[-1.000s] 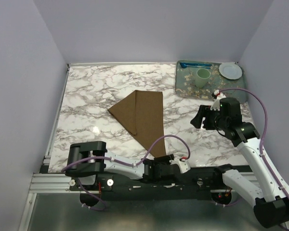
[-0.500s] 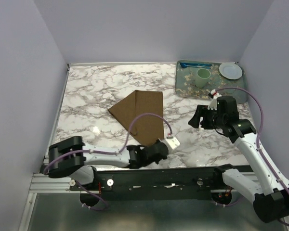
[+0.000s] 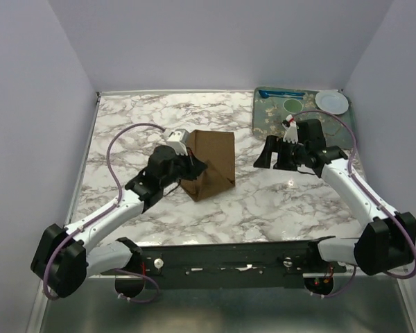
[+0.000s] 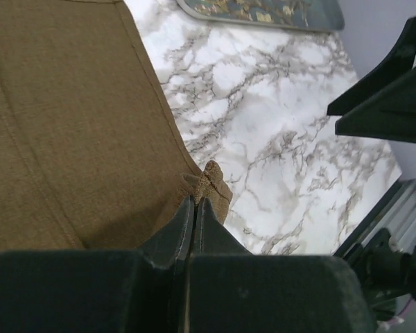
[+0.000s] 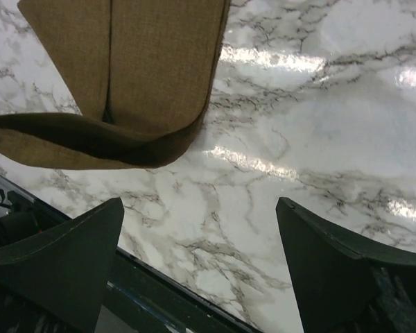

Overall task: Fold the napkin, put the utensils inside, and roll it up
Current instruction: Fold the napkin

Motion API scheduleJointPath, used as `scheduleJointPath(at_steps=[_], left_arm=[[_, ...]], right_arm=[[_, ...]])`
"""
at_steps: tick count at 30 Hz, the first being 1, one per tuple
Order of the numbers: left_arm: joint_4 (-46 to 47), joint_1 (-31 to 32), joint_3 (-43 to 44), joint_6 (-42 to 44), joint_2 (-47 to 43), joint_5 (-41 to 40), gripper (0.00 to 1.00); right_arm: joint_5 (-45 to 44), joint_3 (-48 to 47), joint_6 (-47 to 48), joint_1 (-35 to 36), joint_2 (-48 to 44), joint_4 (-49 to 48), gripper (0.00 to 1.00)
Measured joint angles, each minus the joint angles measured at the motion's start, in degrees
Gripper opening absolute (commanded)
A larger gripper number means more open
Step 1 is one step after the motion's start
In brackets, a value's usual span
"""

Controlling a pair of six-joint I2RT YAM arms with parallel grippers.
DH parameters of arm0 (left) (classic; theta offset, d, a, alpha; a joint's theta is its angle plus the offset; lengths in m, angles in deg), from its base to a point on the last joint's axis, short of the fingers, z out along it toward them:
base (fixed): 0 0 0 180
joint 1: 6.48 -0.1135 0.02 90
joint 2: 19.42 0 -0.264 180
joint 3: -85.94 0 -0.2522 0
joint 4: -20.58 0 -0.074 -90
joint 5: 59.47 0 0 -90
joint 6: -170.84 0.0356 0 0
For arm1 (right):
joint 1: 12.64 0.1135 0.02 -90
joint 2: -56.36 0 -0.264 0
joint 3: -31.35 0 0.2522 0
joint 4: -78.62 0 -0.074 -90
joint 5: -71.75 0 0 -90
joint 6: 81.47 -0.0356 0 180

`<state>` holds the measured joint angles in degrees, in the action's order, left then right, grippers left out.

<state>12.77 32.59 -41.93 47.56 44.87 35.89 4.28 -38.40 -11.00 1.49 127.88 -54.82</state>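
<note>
Tabletop [image 3: 139, 125]: white marble with grey veins, walled on the far, left and right sides, with both arm bases at the near edge.

Napkin [image 3: 215, 156] [image 4: 76, 139] [image 5: 152, 62]: a brown cloth, already folded, lying around the middle of the tabletop and a little toward the far edge. Its far part lies flat with a straight seam running down it. Its near corner is lifted off the marble and curled back over the rest, leaving a dark hollow under the raised flap.

Tray [image 3: 267, 125]: a patterned grey-green tray in the far right corner of the tabletop, well apart from the napkin.

Left claw [image 3: 193, 166] [image 4: 194, 208]: clamped tight on the napkin's raised corner, with a small tuft of cloth sticking out past the tips. It sits at the napkin's left side.

Right claw [image 3: 272, 158] [image 5: 197, 277]: spread wide and holding nothing, above bare marble between the napkin and the tray.

Plate [image 3: 331, 102]: small and white, at the tray's far right end.

Cup [image 3: 291, 104]: pale green, on the tray left of the plate.

Blue utensil [image 3: 281, 93]: lying along the tray's far rim.

Spoon: I cannot make it out; the right arm covers part of the tray.
</note>
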Motion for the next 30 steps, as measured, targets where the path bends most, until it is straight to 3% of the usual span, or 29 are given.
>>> scheduleJointPath(at_steps=[5,10,20,26,30], left_arm=[[-0.02,-12.74,-0.11,-5.97,-0.90,7.45,0.00],[-0.22,-21.20,-0.55,-8.90,-0.59,11.39,0.00],[-0.04,-29.18,-0.83,-12.68,2.91,15.54,0.00],[0.22,-32.24,-1.27,-14.88,3.58,15.56,0.00],[0.52,-33.14,-1.27,-16.22,6.05,14.99,0.00]], right_arm=[[2.43,-3.72,-0.35,0.24,5.57,-2.82,1.00],[2.43,-5.70,-0.33,2.19,8.33,-4.61,1.00],[2.21,-8.41,-0.35,6.78,11.10,-6.49,1.00],[1.75,-9.99,-0.37,9.46,14.36,-6.64,0.87],[1.60,-12.48,-0.52,11.41,17.75,-6.75,0.72]])
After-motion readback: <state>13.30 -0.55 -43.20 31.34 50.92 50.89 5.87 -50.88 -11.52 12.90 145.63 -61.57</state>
